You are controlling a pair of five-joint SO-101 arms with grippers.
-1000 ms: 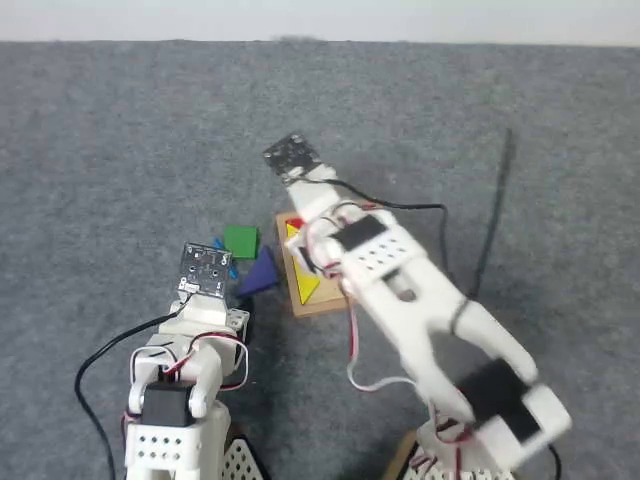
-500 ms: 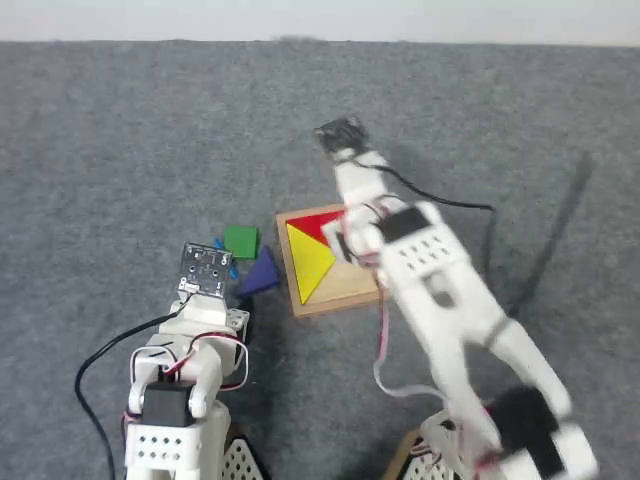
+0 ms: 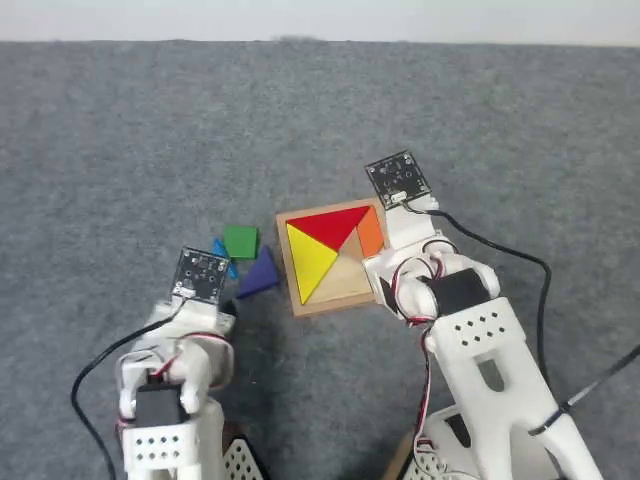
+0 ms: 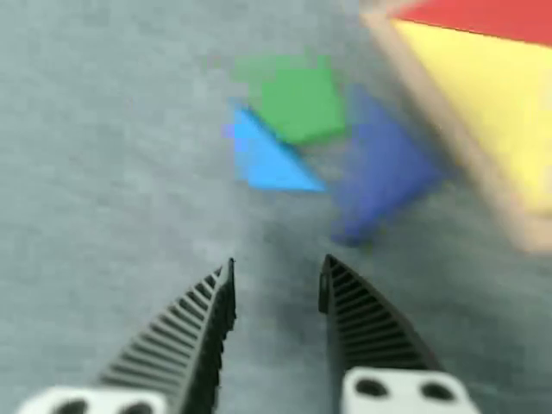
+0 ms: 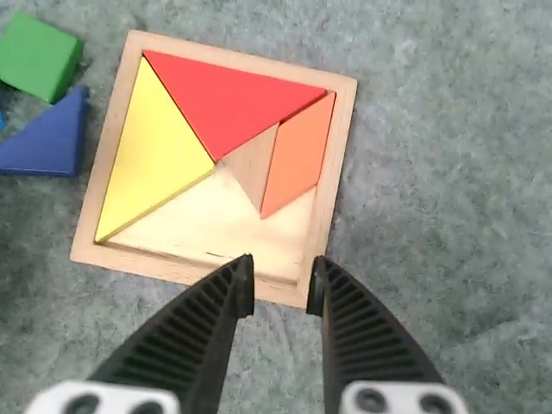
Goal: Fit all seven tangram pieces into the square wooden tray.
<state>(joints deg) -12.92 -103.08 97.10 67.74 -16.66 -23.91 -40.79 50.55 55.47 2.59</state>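
Approx. halfway: red triangle (image 5: 233, 103), yellow triangle (image 5: 155, 164), orange piece (image 5: 297, 155), small plain-wood triangle seated in tray (image 5: 241, 65). Green square (image 3: 240, 241), dark blue triangle (image 3: 260, 272), light blue piece (image 4: 272, 159) loose on table (image 3: 120, 130) just beside tray. Left gripper (image 4: 278, 261) near them, slightly parted, empty. Right gripper (image 5: 280, 259) over tray rim, narrow gap, empty. Grey felt-like table; pale wall (image 3: 320, 18) behind.

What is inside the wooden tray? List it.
Red triangle, yellow triangle, orange piece and small plain-wood triangle lie in the tray; the rest is bare wood. The floor beneath the pieces is covered.
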